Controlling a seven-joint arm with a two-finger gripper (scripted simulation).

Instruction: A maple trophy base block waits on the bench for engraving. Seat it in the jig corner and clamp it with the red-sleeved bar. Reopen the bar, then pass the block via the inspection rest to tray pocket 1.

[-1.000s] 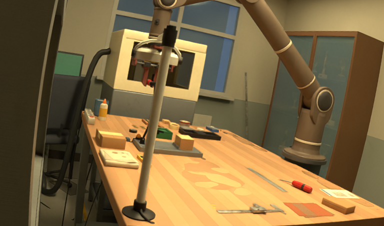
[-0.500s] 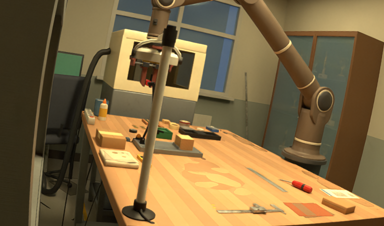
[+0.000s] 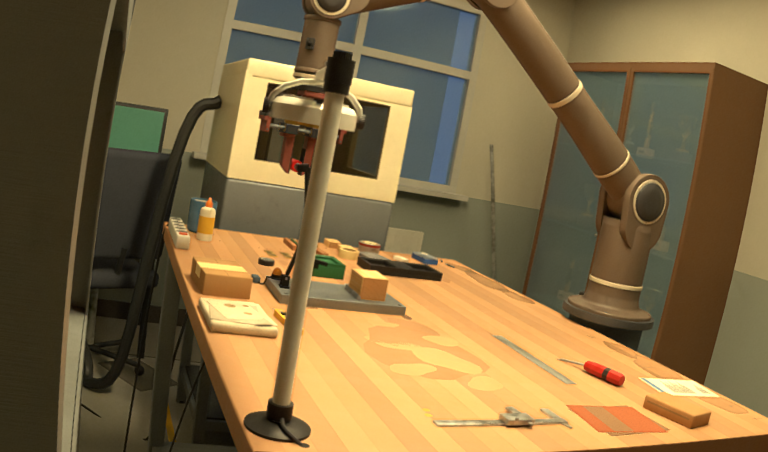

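Note:
The maple block (image 3: pixel 368 284) sits on the grey jig plate (image 3: pixel 335 296), at its right end near the dark tray (image 3: pixel 399 267). High above the jig's left end my gripper (image 3: pixel 298 164) is closed on the red-sleeved end of the clamp bar (image 3: pixel 301 166), whose thin dark rod runs down to a pivot (image 3: pixel 281 280) on the plate; a lamp pole hides much of the rod. A green rest (image 3: pixel 328 267) stands just behind the plate.
Behind the bench stand a cream machine cabinet (image 3: pixel 308 130) and a window. A tall lamp pole (image 3: pixel 308 238) rises from the bench's front edge across my line of sight. A wooden box (image 3: pixel 221 278), pad (image 3: pixel 238 315), screwdriver (image 3: pixel 603 371), ruler and square lie around.

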